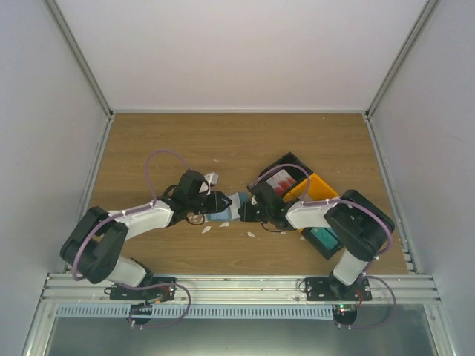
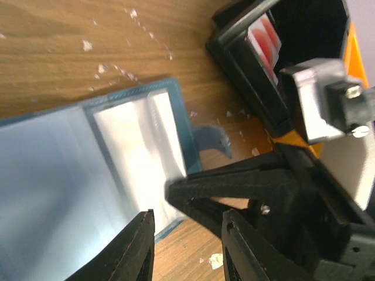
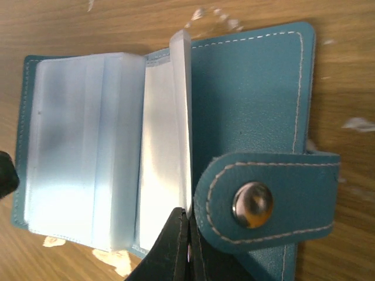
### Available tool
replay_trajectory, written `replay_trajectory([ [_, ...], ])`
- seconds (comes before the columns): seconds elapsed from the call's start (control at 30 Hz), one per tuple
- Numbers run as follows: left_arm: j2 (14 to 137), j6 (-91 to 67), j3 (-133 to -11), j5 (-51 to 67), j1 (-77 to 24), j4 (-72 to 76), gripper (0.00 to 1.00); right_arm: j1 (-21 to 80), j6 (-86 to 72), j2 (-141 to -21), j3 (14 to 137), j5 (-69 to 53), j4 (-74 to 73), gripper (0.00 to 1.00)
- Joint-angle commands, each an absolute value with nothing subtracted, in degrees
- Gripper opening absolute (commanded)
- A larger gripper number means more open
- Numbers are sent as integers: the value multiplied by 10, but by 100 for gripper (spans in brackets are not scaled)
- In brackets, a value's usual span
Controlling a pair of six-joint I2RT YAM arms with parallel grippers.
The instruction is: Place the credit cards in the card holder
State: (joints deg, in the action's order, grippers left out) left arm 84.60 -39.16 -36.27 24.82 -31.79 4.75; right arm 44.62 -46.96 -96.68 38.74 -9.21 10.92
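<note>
The card holder (image 3: 252,99) is a teal wallet with a snap strap. It lies open on the wood, with its clear sleeves fanned out, between the two arms (image 1: 226,210). My right gripper (image 3: 188,234) is shut on one clear sleeve leaf and holds it upright. My left gripper (image 2: 187,246) is open over the card holder's (image 2: 76,170) edge, close to the right gripper (image 2: 174,190). Credit cards (image 1: 280,182), white with red patches, stand in the black bin (image 2: 234,47). One card (image 2: 266,41) shows in the left wrist view.
The black bin (image 1: 295,159), an orange bin (image 1: 320,185) and a teal bin (image 1: 325,239) sit together at the right, behind the right arm. White scraps (image 1: 207,229) lie on the wood near the card holder.
</note>
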Motion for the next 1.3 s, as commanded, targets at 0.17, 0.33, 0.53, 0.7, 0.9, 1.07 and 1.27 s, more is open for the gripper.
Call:
replay_trajectory([
  [0.17, 853, -404, -338, 215, -320, 68, 31, 475, -540, -1028, 406, -111, 123, 1],
  [0.33, 892, -390, -343, 225, -320, 92, 26, 476, -540, -1018, 394, -102, 126, 4],
  [0.53, 915, -387, -347, 201, -320, 96, 26, 476, -504, -964, 394, -88, 105, 21],
  [0.7, 924, -390, -348, 195, -320, 95, 25, 456, -431, -897, 427, -89, 38, 44],
  [0.9, 910, -380, -354, 217, -320, 90, 25, 385, -298, -813, 495, -76, -124, 51],
  [1.07, 919, -357, -373, 250, -320, 80, 18, 302, -191, -813, 561, -83, -245, 46],
  [1.27, 950, -339, -405, 264, -320, 58, 14, 259, -103, -881, 638, -101, -328, 38],
])
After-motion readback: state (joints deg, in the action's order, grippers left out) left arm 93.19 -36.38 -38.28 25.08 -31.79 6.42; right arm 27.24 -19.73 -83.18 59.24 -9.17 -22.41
